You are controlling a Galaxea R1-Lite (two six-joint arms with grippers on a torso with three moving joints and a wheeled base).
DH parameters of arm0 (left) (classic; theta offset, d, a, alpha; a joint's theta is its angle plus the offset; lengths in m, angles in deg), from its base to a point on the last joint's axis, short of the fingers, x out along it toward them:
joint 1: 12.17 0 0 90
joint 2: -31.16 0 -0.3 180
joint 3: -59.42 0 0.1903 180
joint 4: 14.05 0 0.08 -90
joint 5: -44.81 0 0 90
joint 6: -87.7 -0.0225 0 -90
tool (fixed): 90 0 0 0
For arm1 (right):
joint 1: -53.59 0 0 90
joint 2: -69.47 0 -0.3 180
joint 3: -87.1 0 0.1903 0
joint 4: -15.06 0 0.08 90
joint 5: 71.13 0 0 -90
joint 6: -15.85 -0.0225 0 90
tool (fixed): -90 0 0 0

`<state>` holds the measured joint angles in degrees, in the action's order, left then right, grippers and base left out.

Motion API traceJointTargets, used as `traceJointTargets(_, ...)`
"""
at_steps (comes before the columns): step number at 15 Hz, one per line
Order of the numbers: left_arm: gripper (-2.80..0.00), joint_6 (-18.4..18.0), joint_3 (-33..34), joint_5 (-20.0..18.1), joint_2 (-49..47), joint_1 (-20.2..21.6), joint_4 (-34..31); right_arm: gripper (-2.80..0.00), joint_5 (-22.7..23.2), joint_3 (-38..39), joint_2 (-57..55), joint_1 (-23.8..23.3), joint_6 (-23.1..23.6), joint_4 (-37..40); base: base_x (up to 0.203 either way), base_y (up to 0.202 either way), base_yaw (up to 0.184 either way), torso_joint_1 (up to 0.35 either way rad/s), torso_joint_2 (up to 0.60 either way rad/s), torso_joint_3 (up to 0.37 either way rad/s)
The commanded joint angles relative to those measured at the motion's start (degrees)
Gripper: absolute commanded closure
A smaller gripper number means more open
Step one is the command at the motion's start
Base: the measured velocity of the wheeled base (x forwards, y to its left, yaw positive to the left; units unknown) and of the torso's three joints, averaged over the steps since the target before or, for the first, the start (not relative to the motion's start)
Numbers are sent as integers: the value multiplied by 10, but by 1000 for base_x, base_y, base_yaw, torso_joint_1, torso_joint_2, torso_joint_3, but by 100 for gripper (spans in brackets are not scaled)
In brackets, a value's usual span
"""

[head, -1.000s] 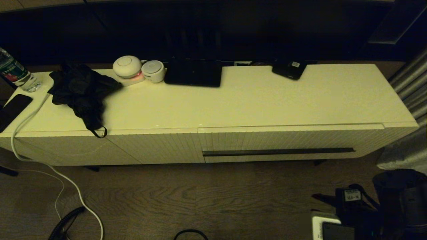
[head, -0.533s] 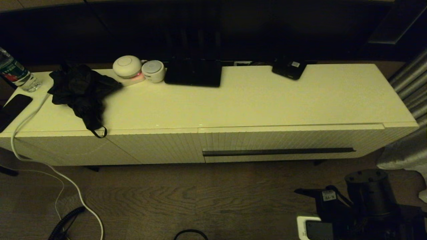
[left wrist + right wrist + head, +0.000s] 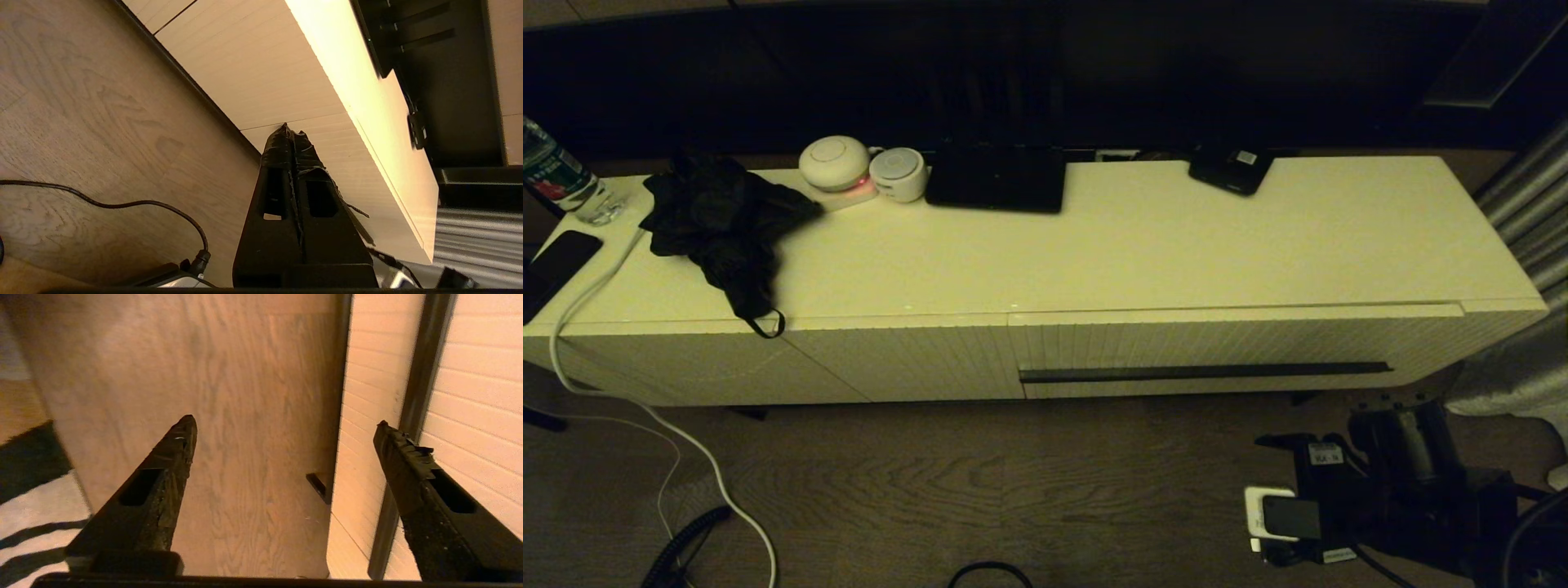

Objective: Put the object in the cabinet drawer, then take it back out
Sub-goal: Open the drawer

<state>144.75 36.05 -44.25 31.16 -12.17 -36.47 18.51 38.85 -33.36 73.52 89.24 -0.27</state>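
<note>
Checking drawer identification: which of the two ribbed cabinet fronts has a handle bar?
The right-hand ribbed front, the cabinet drawer, carries a long dark handle bar; the left ribbed panel has none.

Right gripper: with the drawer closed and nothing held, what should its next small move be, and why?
Probably ease the right gripper toward the handle bar so its fingers straddle it. The cabinet drawer sits flush and closed, the jaws stand wide and empty, and in the right wrist view neither fingertip touches the bar yet. The drawer likely has to open first.
</note>
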Motion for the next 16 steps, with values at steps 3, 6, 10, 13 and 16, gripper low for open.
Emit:
traceJointTargets(3,0,3,0,0,1,0,0,-280,3,-32,-39,-9,4,-4,0,0,0,0,0,0)
traceJointTargets(6,0,3,0,0,1,0,0,-280,5,-49,-67,-13,4,-23,0,0,0,0,0,0)
traceJointTargets(10,0,3,0,0,1,0,0,-280,8,-70,-107,-26,3,-54,0,0,0,0,0,0)
traceJointTargets(13,0,3,0,0,1,0,0,-280,11,-87,-124,-33,3,-67,0,0,0,0,0,0)
traceJointTargets(16,0,3,0,0,1,0,0,-280,18,-105,-140,-38,4,-71,0,0,0,0,0,0)
